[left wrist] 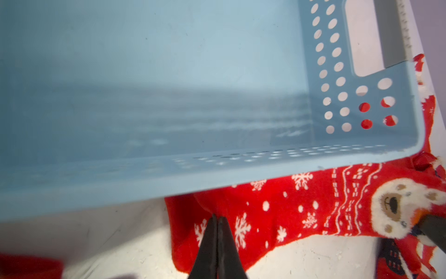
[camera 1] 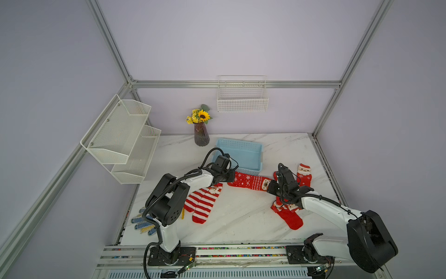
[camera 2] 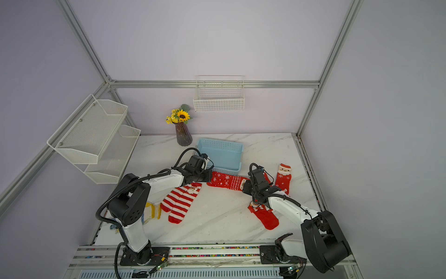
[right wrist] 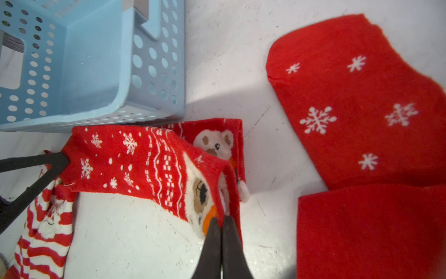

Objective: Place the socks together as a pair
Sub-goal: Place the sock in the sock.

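Red socks [camera 1: 249, 181] litter the white marbled tabletop [camera 1: 241, 224] between lavender walls [camera 1: 229, 36].

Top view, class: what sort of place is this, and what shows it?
Probably a robot test cell staged as a home corner: an aluminium frame boxes it in, the left arm and right arm stand bolted to a rail, and a flower vase, blue basket and snowflake sock serve as props.

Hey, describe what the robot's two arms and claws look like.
The left arm and right arm have glossy white links joined by bulky black joint housings. A black corrugated cable loops along the left arm; thinner black wires run on the right. The left claw and right claw each end in two slim tapering matte black fingers.
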`<action>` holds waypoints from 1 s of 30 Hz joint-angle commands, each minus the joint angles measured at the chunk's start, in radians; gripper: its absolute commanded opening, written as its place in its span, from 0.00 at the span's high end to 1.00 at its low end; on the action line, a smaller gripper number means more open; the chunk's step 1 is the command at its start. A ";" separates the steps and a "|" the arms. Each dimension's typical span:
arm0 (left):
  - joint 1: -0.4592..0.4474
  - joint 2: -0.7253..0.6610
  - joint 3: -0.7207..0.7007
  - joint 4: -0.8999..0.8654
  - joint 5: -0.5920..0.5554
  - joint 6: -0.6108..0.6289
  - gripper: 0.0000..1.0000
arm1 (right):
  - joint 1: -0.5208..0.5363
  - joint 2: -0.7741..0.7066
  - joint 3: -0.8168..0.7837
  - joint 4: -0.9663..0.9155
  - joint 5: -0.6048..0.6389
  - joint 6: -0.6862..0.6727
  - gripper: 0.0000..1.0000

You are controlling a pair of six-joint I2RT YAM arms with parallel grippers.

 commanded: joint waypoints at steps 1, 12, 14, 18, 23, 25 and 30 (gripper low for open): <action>0.002 0.002 0.049 -0.016 -0.016 0.024 1.00 | -0.019 0.017 0.004 0.036 -0.017 -0.004 1.00; 0.003 -0.007 0.043 -0.037 -0.039 0.007 1.00 | -0.037 0.072 0.008 0.069 -0.034 -0.007 1.00; 0.003 -0.012 0.040 -0.041 -0.033 0.006 1.00 | -0.042 0.107 0.012 0.072 -0.028 -0.008 1.00; 0.002 -0.027 0.024 -0.043 -0.038 0.008 1.00 | -0.049 0.108 0.016 0.088 -0.029 -0.010 0.98; 0.003 -0.035 0.014 -0.050 -0.044 0.016 0.85 | -0.053 0.120 0.022 0.096 -0.028 -0.011 0.74; 0.002 -0.032 0.015 -0.054 -0.045 0.016 0.76 | -0.059 0.126 0.021 0.098 -0.021 -0.010 0.69; 0.003 -0.027 0.009 -0.057 -0.049 0.006 0.45 | -0.082 0.167 0.034 0.109 -0.031 -0.010 0.63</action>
